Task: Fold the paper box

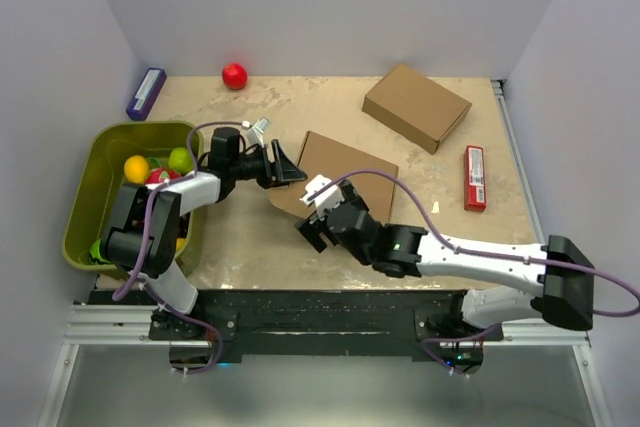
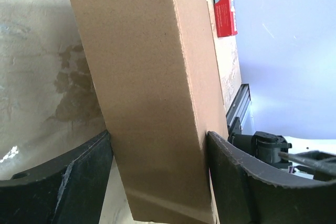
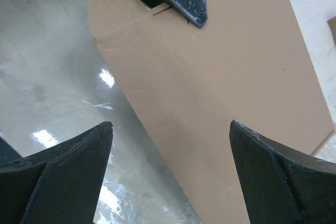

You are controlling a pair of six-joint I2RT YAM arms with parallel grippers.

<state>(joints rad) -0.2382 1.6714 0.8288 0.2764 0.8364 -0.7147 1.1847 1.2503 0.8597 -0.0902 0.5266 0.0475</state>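
Note:
The paper box (image 1: 350, 169) is a flat brown carton lying mid-table, its left end raised. My left gripper (image 1: 285, 169) is shut on that end. In the left wrist view both black fingers (image 2: 79, 177) press the sides of the paper box (image 2: 142, 77), which fills the gap of the left gripper (image 2: 157, 140). My right gripper (image 1: 320, 219) is at the box's near edge, open. In the right wrist view the right gripper (image 3: 171, 127) holds nothing and hangs over the edge of a rounded flap of the paper box (image 3: 220, 87).
A second, fully formed brown carton (image 1: 416, 105) lies at the back right. A red pack (image 1: 474, 177) is to the right, a red ball (image 1: 234, 75) at the back, a purple box (image 1: 146, 93) at the back left. A green bin (image 1: 85, 197) with fruit stands on the left.

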